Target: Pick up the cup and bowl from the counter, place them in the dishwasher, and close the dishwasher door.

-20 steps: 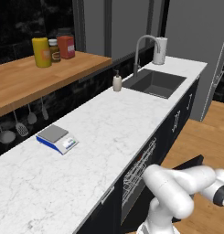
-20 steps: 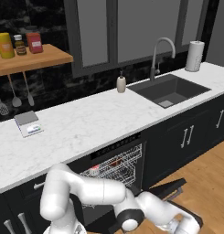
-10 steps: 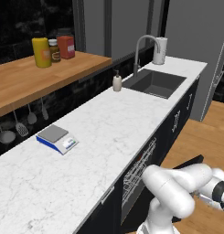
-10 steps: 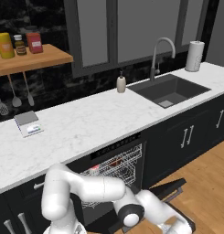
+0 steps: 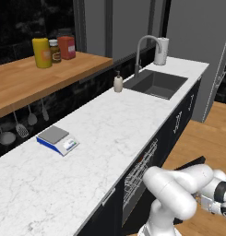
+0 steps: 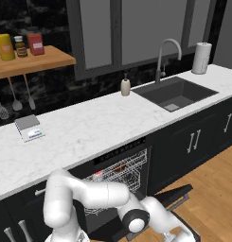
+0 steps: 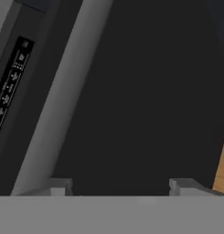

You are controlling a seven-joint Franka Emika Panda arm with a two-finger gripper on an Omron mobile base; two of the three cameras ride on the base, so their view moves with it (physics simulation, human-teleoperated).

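Two finger tips of the gripper [image 7: 118, 186] stand spread apart, nothing between them, close over the flat black face of the dishwasher door [image 7: 131, 91]. The dishwasher [image 6: 122, 172] sits under the counter [image 6: 89, 127], its door [image 6: 176, 194] dropped partly open toward the wooden floor [image 6: 212, 189] and its wire rack [image 6: 124, 171] showing. A scale [image 5: 56, 139] lies on the counter [image 5: 110, 133].

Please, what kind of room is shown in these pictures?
It is a rendered home kitchen. A long marble counter over black cabinets holds a sink with a curved tap, and a dishwasher with a wire rack stands open under the counter.
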